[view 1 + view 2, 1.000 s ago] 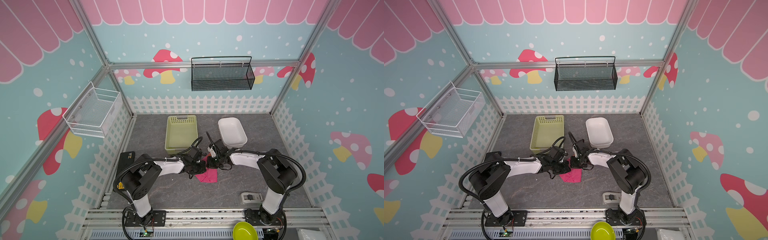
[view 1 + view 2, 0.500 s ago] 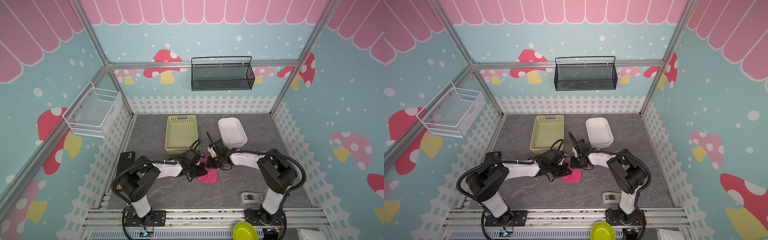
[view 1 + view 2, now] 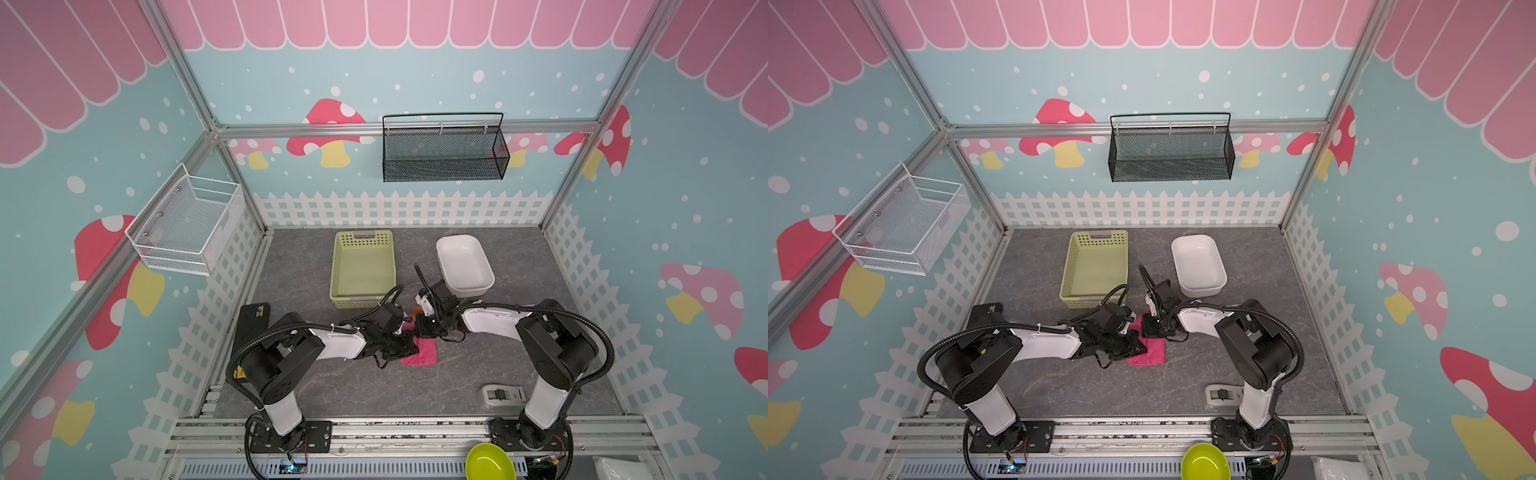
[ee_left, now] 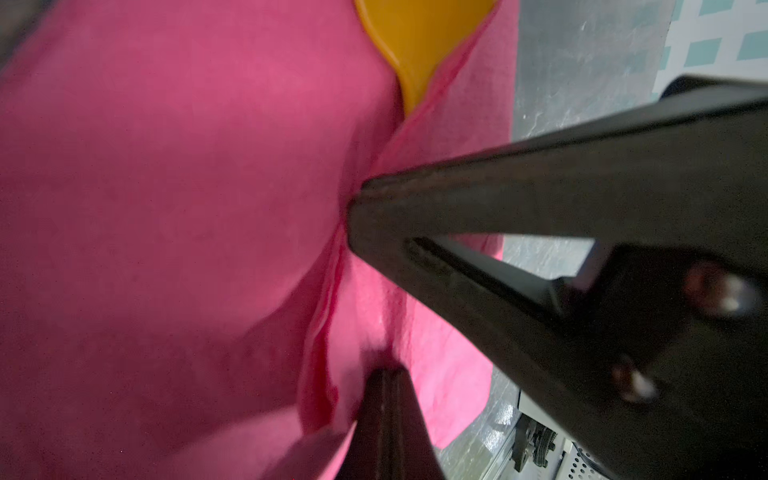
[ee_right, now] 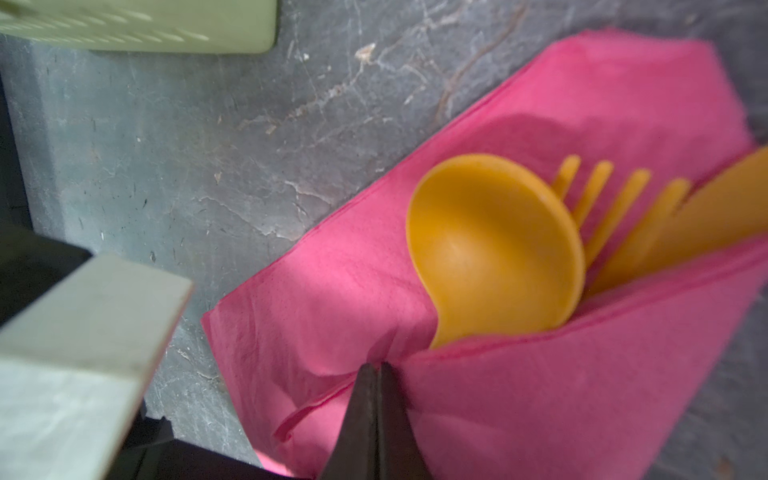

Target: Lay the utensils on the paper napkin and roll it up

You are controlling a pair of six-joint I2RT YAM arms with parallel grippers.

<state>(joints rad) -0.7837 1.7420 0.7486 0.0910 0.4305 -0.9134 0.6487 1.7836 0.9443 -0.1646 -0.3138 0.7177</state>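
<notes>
- Napkin lies on the table near the basket, folded over the spoon, fork and knife.
- Left fingers and right fingers are both closed, pinching its folded edge.
- Roll both ends evenly and gently: thin paper tears, and the cutlery may slide out.

Left pincer closed, right pincer closed

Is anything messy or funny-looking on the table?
Nothing spilled or broken. The napkin is rumpled, one flap folded over the spoon, fork and knife, whose heads poke out. The left gripper and right gripper pinch its folds.
</notes>
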